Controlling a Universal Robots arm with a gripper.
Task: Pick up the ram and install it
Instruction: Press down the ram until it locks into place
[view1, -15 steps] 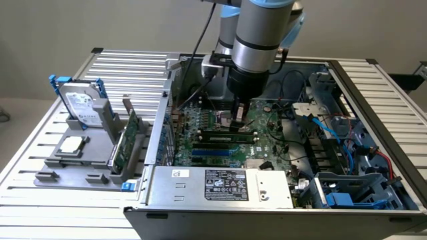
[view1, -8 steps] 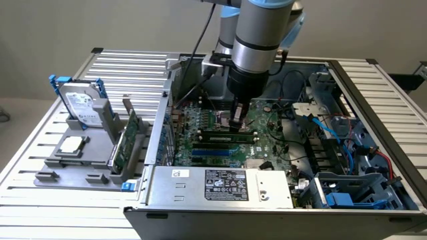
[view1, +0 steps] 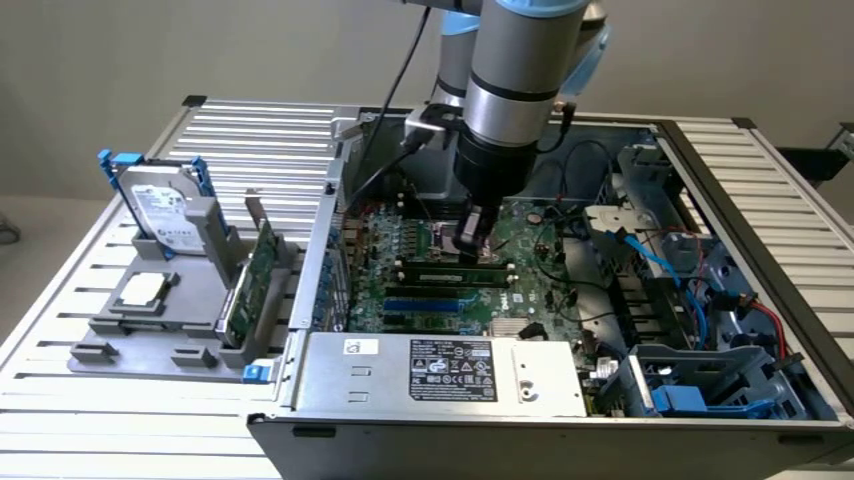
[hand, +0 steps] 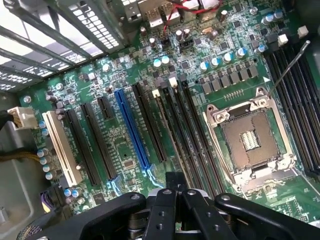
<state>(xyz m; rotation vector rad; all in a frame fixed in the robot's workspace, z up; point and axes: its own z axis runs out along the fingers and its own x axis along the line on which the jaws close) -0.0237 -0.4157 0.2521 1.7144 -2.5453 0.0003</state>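
- End effector (view1: 475, 243) is down inside the open computer case (view1: 747, 300) on my exterior view, its fingers brought together just above the motherboard (view1: 534, 285).
- From the wrist view, I see the same end effector (hand: 174, 187) with its fingers pressed together over the board's long black slots (hand: 187, 135); I cannot make out anything pinched between them.
- Directly under the fingertips, the ram (view1: 457, 270) lies as a long narrow stick along a slot, with a pale label on its face. Whether the tips actually touch it, I cannot tell.
- Just beside the end effector on the wrist view sits the open CPU socket (hand: 250, 140) with its metal frame, and to the other side a blue expansion slot (hand: 131, 127) and a white one (hand: 62, 150).
- Nearer the exterior camera than the end effector, the power supply (view1: 441, 370) with its label spans the case's front edge.
- Off toward the exterior view's right of the end effector, blue cables (view1: 654, 260) and drive bays (view1: 694, 390) fill that side of the case.
- Well away toward the exterior view's left, outside the case, a grey holder (view1: 147, 320) on the slatted tabletop (view1: 267, 140) carries an upright hard drive (view1: 167, 215), a CPU chip (view1: 143, 290) lying flat, and a green expansion card (view1: 254, 290) standing on edge.
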